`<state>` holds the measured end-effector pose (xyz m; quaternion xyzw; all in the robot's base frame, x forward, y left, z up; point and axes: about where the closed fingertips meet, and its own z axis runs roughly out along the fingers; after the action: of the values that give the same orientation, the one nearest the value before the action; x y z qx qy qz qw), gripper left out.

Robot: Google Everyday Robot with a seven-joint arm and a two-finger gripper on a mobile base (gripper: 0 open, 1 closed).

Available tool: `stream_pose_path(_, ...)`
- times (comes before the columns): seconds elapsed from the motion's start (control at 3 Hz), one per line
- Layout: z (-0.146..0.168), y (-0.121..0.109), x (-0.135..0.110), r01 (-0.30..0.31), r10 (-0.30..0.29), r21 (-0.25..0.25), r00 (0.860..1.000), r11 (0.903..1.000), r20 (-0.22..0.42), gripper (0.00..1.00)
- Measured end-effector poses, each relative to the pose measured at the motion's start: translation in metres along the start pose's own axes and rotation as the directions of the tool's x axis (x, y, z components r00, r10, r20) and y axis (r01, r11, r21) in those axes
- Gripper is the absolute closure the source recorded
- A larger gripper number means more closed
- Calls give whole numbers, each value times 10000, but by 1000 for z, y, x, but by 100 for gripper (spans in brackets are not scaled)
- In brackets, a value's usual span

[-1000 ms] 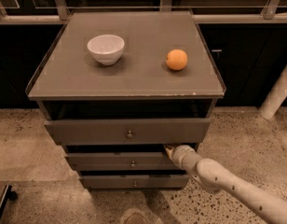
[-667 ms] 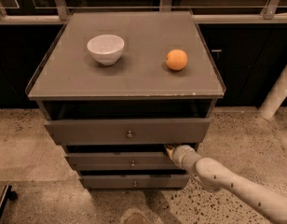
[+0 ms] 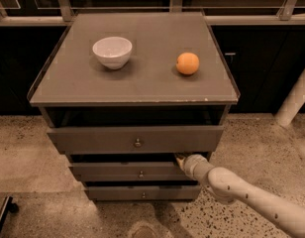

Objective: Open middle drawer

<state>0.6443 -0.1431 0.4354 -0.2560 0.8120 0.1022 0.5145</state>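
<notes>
The speckled floor (image 3: pixel 38 152) is lying bare to the near left of the cabinet (image 3: pixel 58 90), with only a dark piece of equipment (image 3: pixel 1 213) poking in at the near left edge. The robot's arm (image 3: pixel 251 198) is reaching in from the near right corner, taking up the floor room on that side. The gripper (image 3: pixel 180 159) is sitting at the top right edge of the middle drawer (image 3: pixel 118 171), in the dark gap under the top drawer (image 3: pixel 93 139). Whether the gripper is spread or closed cannot be told.

The middle drawer's knob (image 3: pixel 140 174) is sitting left of the gripper, apart from it and slightly lower. The bottom drawer (image 3: pixel 113 193) is showing just beneath, set further back. The top drawer's front is standing out nearest, overhanging the two below.

Further back, a white bowl (image 3: pixel 112 52) and an orange (image 3: pixel 187 63) are resting well apart on the cabinet top. A pale post (image 3: pixel 294 99) is leaning at the far right.
</notes>
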Motion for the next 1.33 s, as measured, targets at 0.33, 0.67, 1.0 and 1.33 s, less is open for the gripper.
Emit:
stream_pose_path(0.33, -5, 8, 7, -136, 128, -309, 9996, 9994, -256, 100)
stream_pose_path(0.67, -7, 8, 3, -137, 129, -309, 9996, 9994, -257, 100)
stream_pose_path(1.0, -15, 13, 9, -315, 294, -518, 9987, 9982, -408, 100)
stream_pose_path(1.33, -33, 17, 17, -636, 591, -697, 9962, 9955, -640, 100)
